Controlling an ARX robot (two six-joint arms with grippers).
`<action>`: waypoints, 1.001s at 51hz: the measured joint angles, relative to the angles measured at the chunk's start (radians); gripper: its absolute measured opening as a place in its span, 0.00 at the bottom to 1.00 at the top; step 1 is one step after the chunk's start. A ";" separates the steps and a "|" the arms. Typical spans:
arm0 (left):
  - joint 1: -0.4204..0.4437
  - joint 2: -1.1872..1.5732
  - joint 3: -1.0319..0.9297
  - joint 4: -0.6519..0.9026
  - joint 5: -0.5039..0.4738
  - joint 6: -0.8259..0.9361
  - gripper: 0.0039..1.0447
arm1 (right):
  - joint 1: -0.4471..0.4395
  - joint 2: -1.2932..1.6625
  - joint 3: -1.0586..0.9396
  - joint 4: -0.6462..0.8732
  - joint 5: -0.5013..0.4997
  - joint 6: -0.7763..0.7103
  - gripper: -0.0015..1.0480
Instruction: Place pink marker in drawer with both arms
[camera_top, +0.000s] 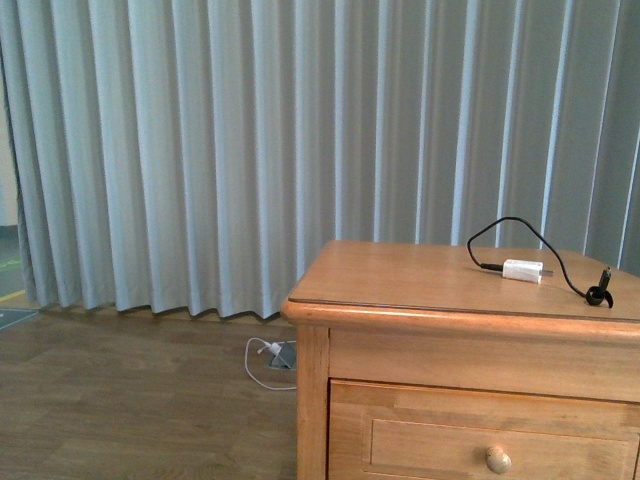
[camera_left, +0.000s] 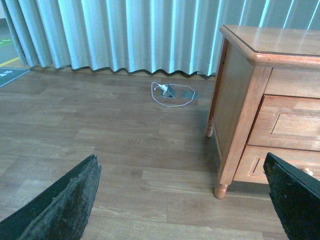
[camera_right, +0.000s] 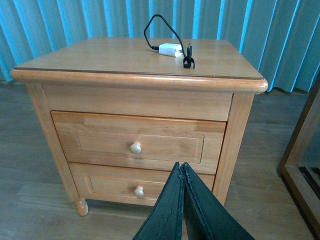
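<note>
No pink marker shows in any view. The upper drawer (camera_right: 137, 144) of the light-brown wooden nightstand is closed, with one round knob (camera_right: 135, 147); it also shows in the front view (camera_top: 480, 440) and the left wrist view (camera_left: 292, 125). My right gripper (camera_right: 181, 166) is shut and empty, in front of the nightstand at the level of the lower drawer (camera_right: 125, 186). My left gripper (camera_left: 182, 167) is open and empty, low over the wooden floor to the left of the nightstand. Neither arm shows in the front view.
A white charger block (camera_top: 523, 270) with a black cable (camera_top: 520, 225) lies on the nightstand top (camera_top: 400, 275), also seen in the right wrist view (camera_right: 170, 49). A floor socket with a white cable (camera_left: 170, 93) sits near the grey curtain (camera_top: 250, 150). A dark wooden frame (camera_right: 302, 160) stands right of the nightstand.
</note>
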 joint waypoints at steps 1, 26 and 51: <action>0.000 0.000 0.000 0.000 0.000 0.000 0.95 | 0.000 -0.008 -0.003 -0.005 0.000 0.000 0.01; 0.000 0.000 0.000 -0.001 0.000 0.000 0.95 | 0.000 -0.171 -0.066 -0.093 0.000 0.000 0.01; 0.000 0.000 0.000 -0.001 0.000 0.000 0.95 | 0.000 -0.361 -0.065 -0.291 0.000 0.000 0.13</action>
